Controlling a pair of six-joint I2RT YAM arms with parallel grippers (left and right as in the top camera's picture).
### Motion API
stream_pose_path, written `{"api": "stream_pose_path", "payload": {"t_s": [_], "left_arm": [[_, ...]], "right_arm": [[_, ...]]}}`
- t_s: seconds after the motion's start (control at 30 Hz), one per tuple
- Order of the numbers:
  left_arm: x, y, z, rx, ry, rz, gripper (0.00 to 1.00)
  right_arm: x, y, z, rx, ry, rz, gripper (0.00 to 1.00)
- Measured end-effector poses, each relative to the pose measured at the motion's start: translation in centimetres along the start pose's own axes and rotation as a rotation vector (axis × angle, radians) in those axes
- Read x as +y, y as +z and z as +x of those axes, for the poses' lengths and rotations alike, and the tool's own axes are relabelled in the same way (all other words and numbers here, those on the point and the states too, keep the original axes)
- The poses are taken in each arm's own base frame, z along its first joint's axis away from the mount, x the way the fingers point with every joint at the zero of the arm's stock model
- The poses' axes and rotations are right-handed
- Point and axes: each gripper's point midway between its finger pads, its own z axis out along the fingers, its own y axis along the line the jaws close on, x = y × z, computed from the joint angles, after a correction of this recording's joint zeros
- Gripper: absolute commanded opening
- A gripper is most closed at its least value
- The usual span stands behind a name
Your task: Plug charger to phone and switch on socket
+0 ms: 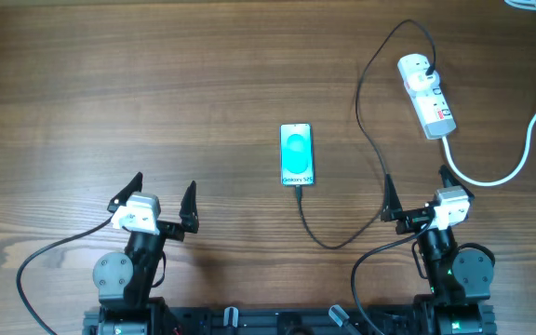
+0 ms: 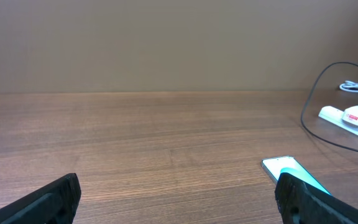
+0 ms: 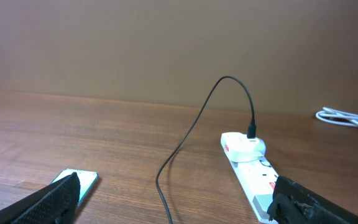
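Observation:
The phone (image 1: 297,154) lies flat mid-table with its cyan screen up; it also shows in the left wrist view (image 2: 284,168) and the right wrist view (image 3: 83,182). The charger's black cable (image 1: 366,121) runs from a white plug (image 1: 415,71) on the socket (image 1: 428,98) down in a loop to the phone's near end, where its tip (image 1: 299,191) meets the phone. The socket's red switch (image 1: 445,114) is near its lower end. My left gripper (image 1: 154,198) is open and empty, left of the phone. My right gripper (image 1: 419,191) is open and empty, below the socket.
The socket's thick white cord (image 1: 519,149) loops off to the right and back edge. The cable (image 3: 188,134) crosses the table between the phone and the socket (image 3: 253,174) in the right wrist view. A plain wall stands behind the table.

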Motion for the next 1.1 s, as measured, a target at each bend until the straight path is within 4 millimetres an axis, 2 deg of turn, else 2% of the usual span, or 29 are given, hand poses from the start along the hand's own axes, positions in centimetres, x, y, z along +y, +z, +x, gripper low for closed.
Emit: {"api": "stream_pose_path", "payload": {"t_s": [1.1], "left_arm": [[0.00,0.00,0.00,0.000,0.000,0.000,1.00]], "right_arm": [[-0.01,0.00,0.00,0.000,0.000,0.000,1.00]]}}
